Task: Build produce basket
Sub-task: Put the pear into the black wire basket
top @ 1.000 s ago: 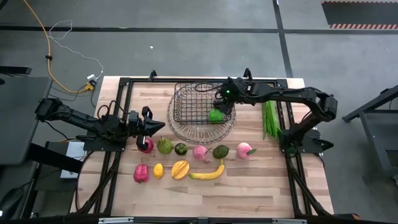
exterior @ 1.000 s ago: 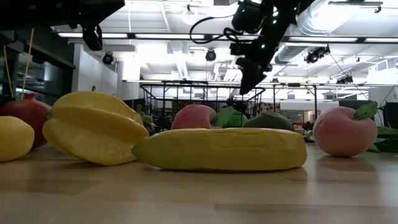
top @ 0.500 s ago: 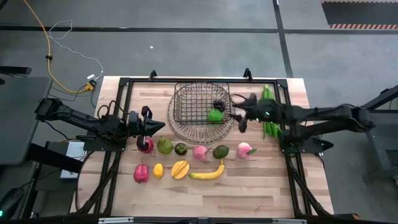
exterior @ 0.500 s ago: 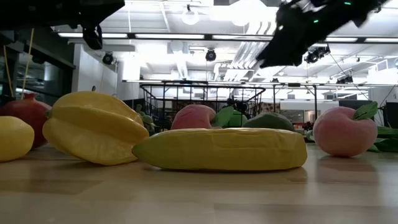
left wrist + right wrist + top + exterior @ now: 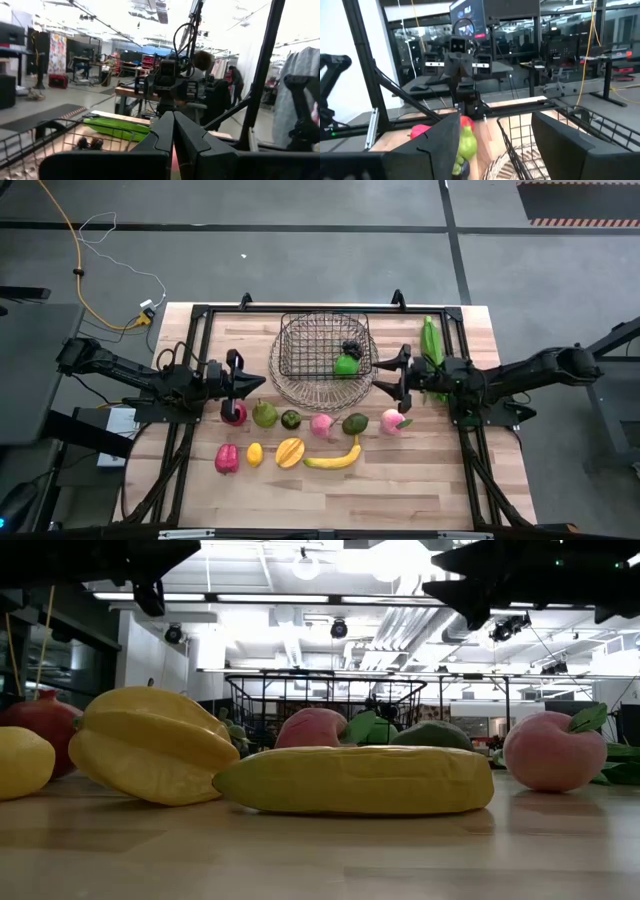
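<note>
No readable brand or label anywhere that I can make out; the screen in the room behind is too small to read.

The right gripper (image 5: pixel 402 377) sits just right of the dark wire-grid basket (image 5: pixel 322 358), a bit above the pink peach with a green leaf (image 5: pixel 393 421). Its two fingers (image 5: pixel 440 145) stand apart with nothing between them, so it's released and empty. The long green husk (image 5: pixel 431 345) lies by the table's right edge, partly under that arm.

The left gripper (image 5: pixel 244 385) is at the left of the table, right over a dark red apple (image 5: pixel 234 413). Its jaws are clenched together, fingertips meeting in the left wrist view. It doesn't touch the apple.

The basket is at the far middle of the wooden table (image 5: pixel 200 480), with a bright green round fruit (image 5: pixel 346 365) and a dark bunch of grapes (image 5: pixel 352 348) inside.

Near of the basket there's a row: green pear-like fruit (image 5: pixel 264 414), small dark green fruit (image 5: pixel 290 419), another pink peach (image 5: pixel 321 424), dark green avocado (image 5: pixel 355 423). Nearer still: red pepper (image 5: pixel 227 458), yellow lemon (image 5: pixel 255 453), orange-yellow starfruit (image 5: pixel 290 452), and yellow banana (image 5: pixel 335 459).
</note>
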Robot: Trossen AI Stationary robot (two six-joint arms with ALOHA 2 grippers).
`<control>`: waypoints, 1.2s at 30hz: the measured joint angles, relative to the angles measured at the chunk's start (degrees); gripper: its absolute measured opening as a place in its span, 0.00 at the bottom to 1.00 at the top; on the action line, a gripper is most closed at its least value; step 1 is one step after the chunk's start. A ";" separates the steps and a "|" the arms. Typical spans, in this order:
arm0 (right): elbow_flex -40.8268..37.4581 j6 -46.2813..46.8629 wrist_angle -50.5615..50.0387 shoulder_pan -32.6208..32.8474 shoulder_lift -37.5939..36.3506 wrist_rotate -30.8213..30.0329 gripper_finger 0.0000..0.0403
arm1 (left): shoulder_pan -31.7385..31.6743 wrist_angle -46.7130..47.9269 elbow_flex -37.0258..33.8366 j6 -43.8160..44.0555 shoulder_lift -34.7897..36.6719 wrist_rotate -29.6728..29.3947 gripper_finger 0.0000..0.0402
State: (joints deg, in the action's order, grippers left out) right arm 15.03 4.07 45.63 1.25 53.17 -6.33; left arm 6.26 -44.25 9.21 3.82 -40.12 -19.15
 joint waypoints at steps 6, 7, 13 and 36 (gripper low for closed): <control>0.00 -1.46 -0.69 -0.60 0.00 -0.62 0.59 | 0.02 3.09 0.00 0.47 -0.02 -0.80 0.00; 0.00 -1.34 -0.69 -0.80 0.00 -1.06 0.59 | 0.10 3.30 0.00 0.47 -0.02 -0.80 0.00; 0.00 0.97 -0.71 -0.97 0.00 -1.51 0.59 | 0.92 2.99 0.00 0.03 -1.42 -0.80 0.05; 0.02 0.40 -0.87 -0.97 0.02 -1.48 0.59 | 3.97 30.82 8.24 16.36 -8.99 -6.31 0.61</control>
State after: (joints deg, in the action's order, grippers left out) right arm 15.05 4.47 44.77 0.27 53.19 -7.81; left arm 10.23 -13.43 17.45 20.18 -49.11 -25.45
